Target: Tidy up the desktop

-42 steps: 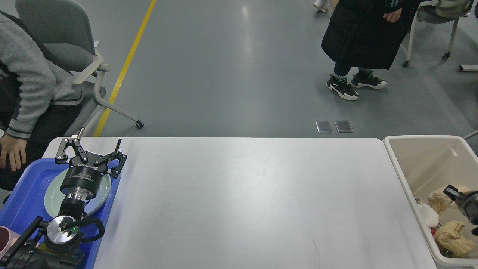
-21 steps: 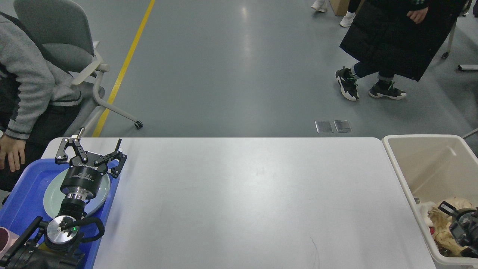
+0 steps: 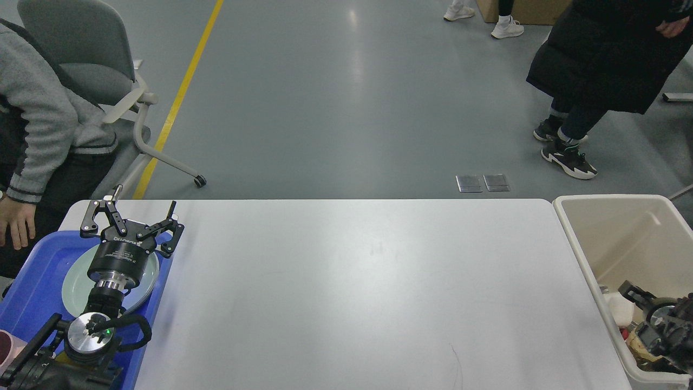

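The desktop [image 3: 368, 281] is a wide white-grey tabletop with rounded corners, and its surface is bare. My left gripper [image 3: 143, 198] is open and empty, held above the far end of a blue tray [image 3: 38, 265] at the desktop's left edge. A pale green plate [image 3: 70, 284] lies in the tray under my left wrist. My right gripper [image 3: 636, 297] is low inside a beige bin [image 3: 574, 227] at the desktop's right end. It is dark and partly cut off, so I cannot tell how its fingers stand.
The bin holds a white item [image 3: 620, 313] and crumpled paper, mostly hidden by my right arm. A pink cup [image 3: 7, 346] sits at the tray's near corner. A seated person [image 3: 38, 108] on a grey chair [image 3: 81, 59] is at far left. A person in a black coat [image 3: 606, 59] stands beyond the bin.
My right gripper has sunk lower and nearer inside the bin, now covering the crumpled paper. The person in the black coat has walked to the right. My left arm has not moved.
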